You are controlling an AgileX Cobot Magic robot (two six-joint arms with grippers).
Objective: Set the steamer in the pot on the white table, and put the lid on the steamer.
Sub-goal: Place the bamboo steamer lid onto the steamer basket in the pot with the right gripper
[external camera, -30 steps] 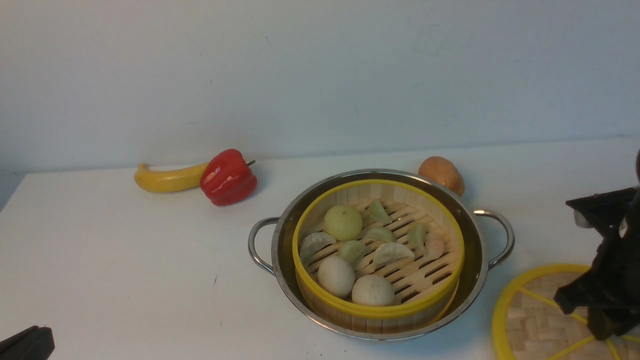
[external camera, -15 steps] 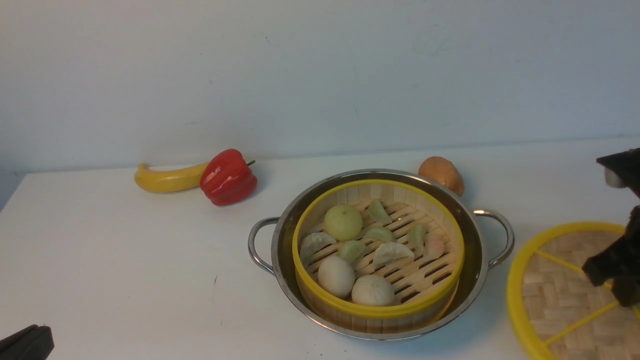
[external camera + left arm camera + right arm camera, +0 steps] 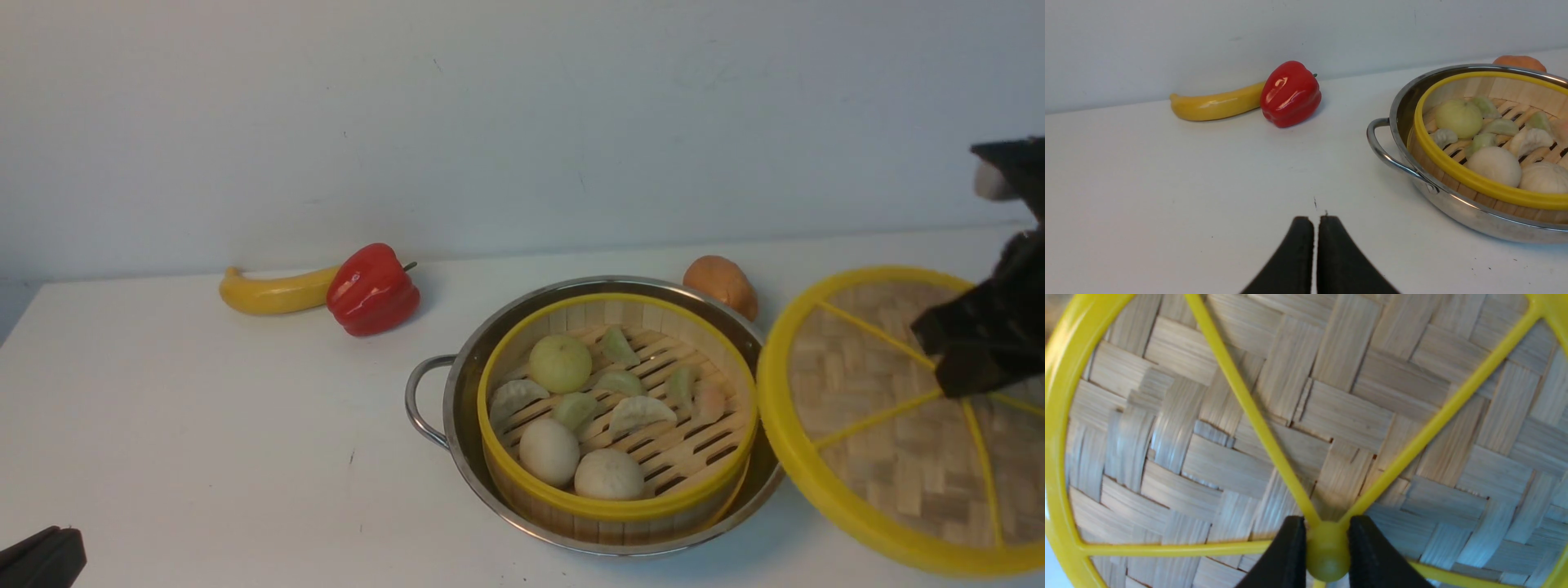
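Observation:
The steamer (image 3: 617, 412), a bamboo basket with yellow rim holding dumplings and buns, sits inside the steel pot (image 3: 457, 384) on the white table (image 3: 204, 425); both also show in the left wrist view, steamer (image 3: 1474, 183) and pot (image 3: 1457, 212). My right gripper (image 3: 959, 367) is shut on the yellow centre knob (image 3: 1327, 551) of the lid (image 3: 873, 425) and holds it in the air, tilted, just right of the pot, its rim overlapping the pot's right edge. The woven lid fills the right wrist view (image 3: 1331, 416). My left gripper (image 3: 1314, 222) is shut and empty, low at the front left (image 3: 41, 559).
A yellow banana (image 3: 273, 292) and a red bell pepper (image 3: 372, 290) lie at the back left by the wall. A brown bun (image 3: 722, 284) sits behind the pot. The pot's left loop handle (image 3: 420, 400) sticks out toward the left.
My right gripper has lifted the lid off the table by its knob, raised it and moved it left toward the pot. The left gripper has not moved.

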